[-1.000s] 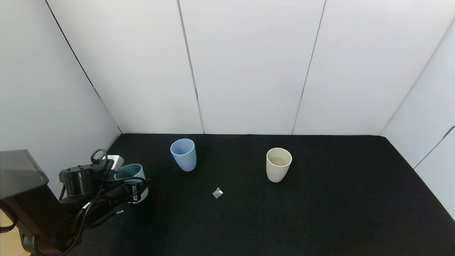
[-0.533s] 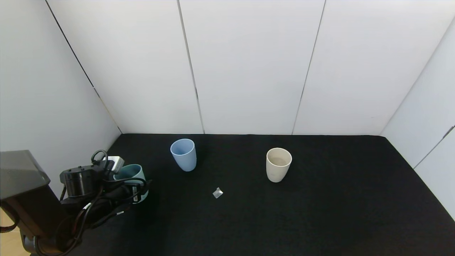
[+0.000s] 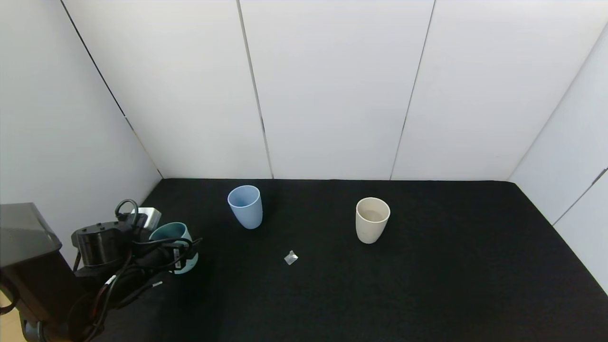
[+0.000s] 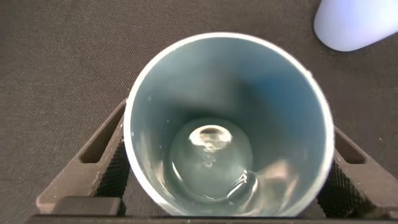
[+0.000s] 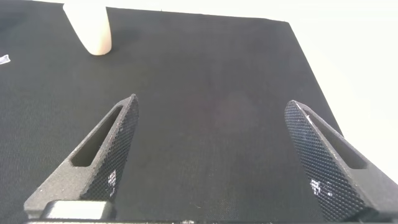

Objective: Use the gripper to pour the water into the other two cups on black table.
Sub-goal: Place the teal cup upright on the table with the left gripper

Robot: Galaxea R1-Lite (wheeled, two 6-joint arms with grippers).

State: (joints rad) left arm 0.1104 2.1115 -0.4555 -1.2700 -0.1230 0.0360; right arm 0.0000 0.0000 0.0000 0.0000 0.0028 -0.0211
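My left gripper (image 3: 182, 255) is at the near left of the black table (image 3: 427, 285), open around the upright teal-green tumbler (image 3: 172, 233). In the left wrist view its fingers (image 4: 102, 149) are on both sides of that tumbler (image 4: 280, 81), and a little clear water (image 4: 211, 165) lies in its bottom. The light blue cup (image 3: 245, 205) stands farther back, to the right of the gripper, and its base shows in the left wrist view (image 4: 357, 22). The cream-beige cup (image 3: 372, 219) stands mid-table. My right gripper (image 5: 211, 102) is open and empty over bare table; the cream cup (image 5: 90, 25) is far from it.
A small clear crumpled scrap (image 3: 290, 257) lies on the table between the cups, nearer the front. White wall panels (image 3: 332, 95) close the back and both sides. The left wall is close beside my left arm.
My left gripper and the teal-green tumbler have shifted slightly to the left and toward me. The blue and cream cups have not moved.
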